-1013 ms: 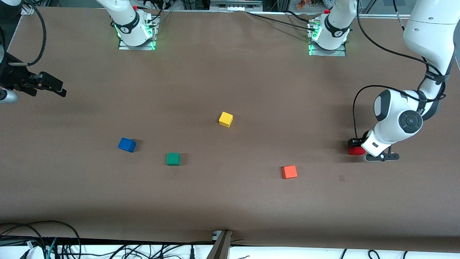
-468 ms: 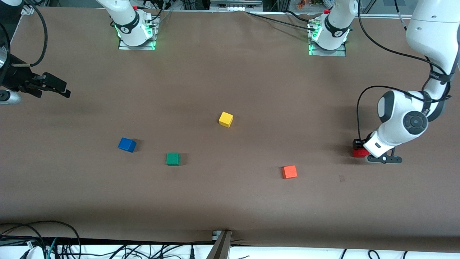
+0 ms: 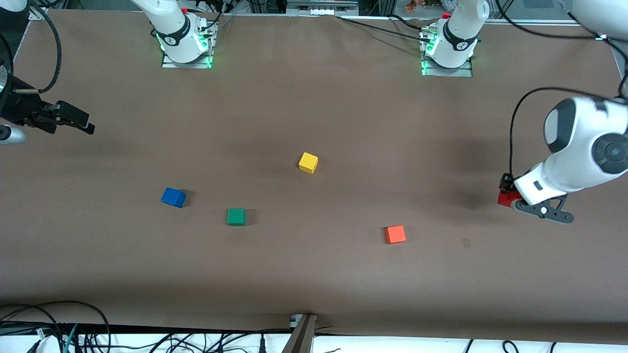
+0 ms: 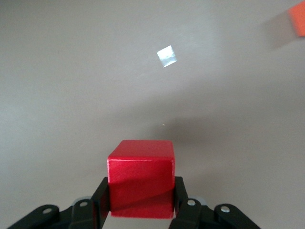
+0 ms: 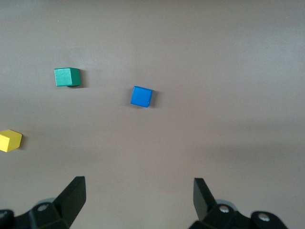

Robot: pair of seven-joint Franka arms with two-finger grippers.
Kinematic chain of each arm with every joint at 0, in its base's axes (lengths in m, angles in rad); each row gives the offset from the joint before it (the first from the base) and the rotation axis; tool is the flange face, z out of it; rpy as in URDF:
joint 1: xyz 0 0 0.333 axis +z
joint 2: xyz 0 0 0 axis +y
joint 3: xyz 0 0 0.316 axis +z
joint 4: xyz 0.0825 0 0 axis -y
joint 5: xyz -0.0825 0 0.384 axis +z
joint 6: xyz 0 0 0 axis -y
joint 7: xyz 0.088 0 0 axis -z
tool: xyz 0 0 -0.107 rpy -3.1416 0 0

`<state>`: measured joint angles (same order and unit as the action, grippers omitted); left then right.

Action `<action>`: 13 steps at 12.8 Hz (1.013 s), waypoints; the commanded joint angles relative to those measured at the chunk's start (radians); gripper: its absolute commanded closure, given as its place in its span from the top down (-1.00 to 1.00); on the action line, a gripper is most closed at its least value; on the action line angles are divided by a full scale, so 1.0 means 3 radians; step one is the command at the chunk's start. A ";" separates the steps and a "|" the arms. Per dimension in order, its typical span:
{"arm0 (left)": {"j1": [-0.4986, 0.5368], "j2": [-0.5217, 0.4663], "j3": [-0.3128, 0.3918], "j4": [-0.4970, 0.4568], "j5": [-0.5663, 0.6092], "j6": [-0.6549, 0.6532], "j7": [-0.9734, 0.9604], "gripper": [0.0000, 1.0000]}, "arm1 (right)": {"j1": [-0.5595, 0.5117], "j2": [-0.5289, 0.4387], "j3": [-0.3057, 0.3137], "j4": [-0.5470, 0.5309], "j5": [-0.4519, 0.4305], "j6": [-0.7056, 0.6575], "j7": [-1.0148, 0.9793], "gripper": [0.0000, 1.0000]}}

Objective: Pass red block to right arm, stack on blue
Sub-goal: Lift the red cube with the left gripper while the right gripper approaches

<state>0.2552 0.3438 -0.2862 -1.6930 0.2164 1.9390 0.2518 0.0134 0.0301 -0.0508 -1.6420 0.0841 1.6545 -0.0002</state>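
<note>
Red block (image 4: pixel 140 179): small cube, glossy bright red, edges crisp, top face lit and the side facing the wrist camera part in shadow. It sits clamped between the two black fingers (image 4: pixel 101 205) of the left tool (image 4: pixel 139 206), lifted off the bench (image 3: pixel 314 274), with its shadow on the brown surface below. In the front view the red block (image 3: pixel 505 197) is in the right part of the frame, mostly covered by the left tool (image 3: pixel 510 198) and its white-grey body; only one corner of red shows.

Blue block (image 3: pixel 173 197): same size, saturated blue, lying on the bench left of centre in the front frame, just left of the green block (image 3: pixel 236 216). Yellow block (image 3: pixel 308 162) near frame centre; orange block (image 3: pixel 395 234) lower right of centre.

Right tool (image 3: pixel 73 120): all black, upper left of the front frame, jaws spread wide and holding nothing; this arm waits. In the right wrist view the blue block (image 5: pixel 141 96) is seen past its fingertips (image 5: pixel 75 191).

Cut off: the left arm's upper links run out of frame at top right; the orange block (image 4: pixel 297 21) is clipped at the left wrist view's upper right corner.
</note>
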 commanded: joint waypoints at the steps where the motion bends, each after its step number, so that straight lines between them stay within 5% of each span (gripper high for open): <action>1: 0.0029 -0.0016 -0.0135 0.0248 -0.0265 -0.0220 0.0503 -1.00 | -0.0024 0.0007 0.0001 0.0043 0.0062 -0.0033 0.0026 1.00; 7: -0.0022 0.0071 -0.0135 0.0264 -0.1517 -0.0250 0.1951 -1.00 | -0.0009 0.0237 0.0011 0.0064 0.0093 -0.0059 -0.0004 1.00; 10: -0.0033 0.0244 -0.0252 0.0264 -0.2120 -0.0358 0.2875 -1.00 | -0.0014 0.0272 0.0011 0.0048 0.0714 -0.0323 -0.0020 1.00; 13: -0.0114 0.0408 -0.0278 0.0264 -0.2785 -0.0557 0.3423 -1.00 | 0.0083 0.0426 0.0036 0.0053 0.0946 -0.0386 0.0026 1.00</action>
<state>0.2365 0.4369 -0.3644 -1.6403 -0.5240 1.8099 1.1760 0.0188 0.1344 -0.0433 -1.6446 0.3323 1.5571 -0.0016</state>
